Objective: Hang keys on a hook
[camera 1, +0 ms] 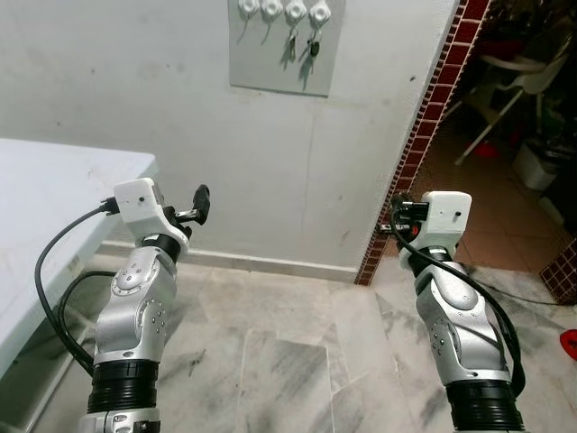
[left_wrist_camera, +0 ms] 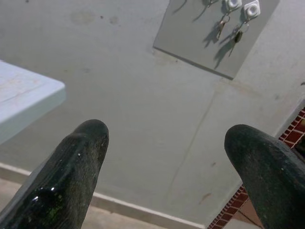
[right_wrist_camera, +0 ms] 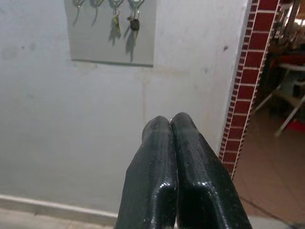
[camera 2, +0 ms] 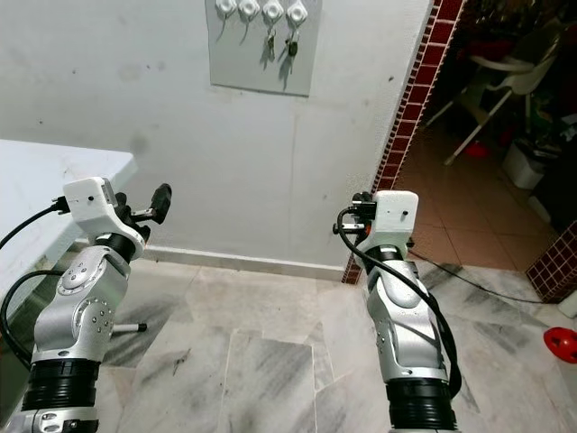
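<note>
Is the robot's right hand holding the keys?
No, the right hand has its fingers pressed together with nothing between them, while two sets of keys hang on the wall hooks.

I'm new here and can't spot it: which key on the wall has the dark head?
Find the flat grey panel high on the white wall, with four white hook mounts across its top. The dark-headed key hangs from the rightmost mount; the key beside it is paler, and the two left hooks are bare.

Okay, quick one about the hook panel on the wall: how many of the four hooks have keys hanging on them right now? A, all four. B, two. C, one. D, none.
B: on the grey panel, keys and keys hang from the two hooks nearest the brick edge; the other two hooks are bare.
</note>
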